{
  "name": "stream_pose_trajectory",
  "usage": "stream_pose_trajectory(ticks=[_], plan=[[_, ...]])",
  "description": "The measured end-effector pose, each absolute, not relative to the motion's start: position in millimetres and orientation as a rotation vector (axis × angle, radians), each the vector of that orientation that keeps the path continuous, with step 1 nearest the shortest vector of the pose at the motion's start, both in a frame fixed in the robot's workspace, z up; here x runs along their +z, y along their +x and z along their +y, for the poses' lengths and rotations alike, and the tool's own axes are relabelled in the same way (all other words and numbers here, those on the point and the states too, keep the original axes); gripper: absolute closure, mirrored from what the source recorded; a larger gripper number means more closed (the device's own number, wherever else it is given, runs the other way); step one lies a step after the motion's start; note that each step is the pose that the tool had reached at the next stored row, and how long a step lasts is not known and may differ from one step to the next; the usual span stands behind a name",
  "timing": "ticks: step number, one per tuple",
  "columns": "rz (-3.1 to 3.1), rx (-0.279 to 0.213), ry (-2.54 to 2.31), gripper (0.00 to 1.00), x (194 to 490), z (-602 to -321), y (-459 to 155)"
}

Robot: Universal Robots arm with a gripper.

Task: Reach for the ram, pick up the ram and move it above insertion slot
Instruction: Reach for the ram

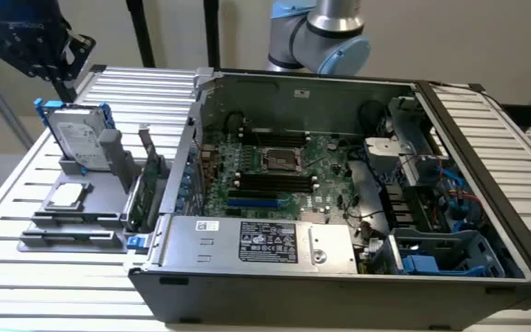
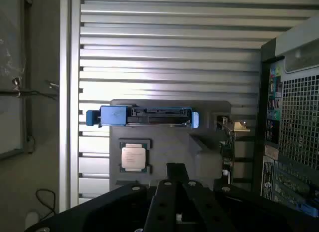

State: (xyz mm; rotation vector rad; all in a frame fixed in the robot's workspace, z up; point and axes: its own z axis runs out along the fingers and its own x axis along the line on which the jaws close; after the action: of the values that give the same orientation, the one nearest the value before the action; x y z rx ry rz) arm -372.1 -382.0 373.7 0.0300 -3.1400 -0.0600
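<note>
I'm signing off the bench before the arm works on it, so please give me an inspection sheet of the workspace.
Surface: ribbed metal table, bearing a gray parts tray beside an open computer case.
Job's things: a ram stick cannot be told apart with certainty; long dark slots lie on the motherboard inside the case.
Clutter: on the tray, a hard drive in a blue caddy, a processor and an upright green expansion card.
Gripper: shut, above the tray, nothing seen held.
Cables: red and blue wires inside the case; a loose black cable off the table's edge.
Surroundings: a robot arm section beyond the case; people, nothing seen.
</note>
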Motion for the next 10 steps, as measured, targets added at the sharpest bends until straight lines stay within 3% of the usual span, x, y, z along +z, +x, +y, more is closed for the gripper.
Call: stream_pose_trajectory(ticks=[10], plan=[[-3.140, -0.060, 0.030, 0.89, 373.7, -382.0, -372.1]])
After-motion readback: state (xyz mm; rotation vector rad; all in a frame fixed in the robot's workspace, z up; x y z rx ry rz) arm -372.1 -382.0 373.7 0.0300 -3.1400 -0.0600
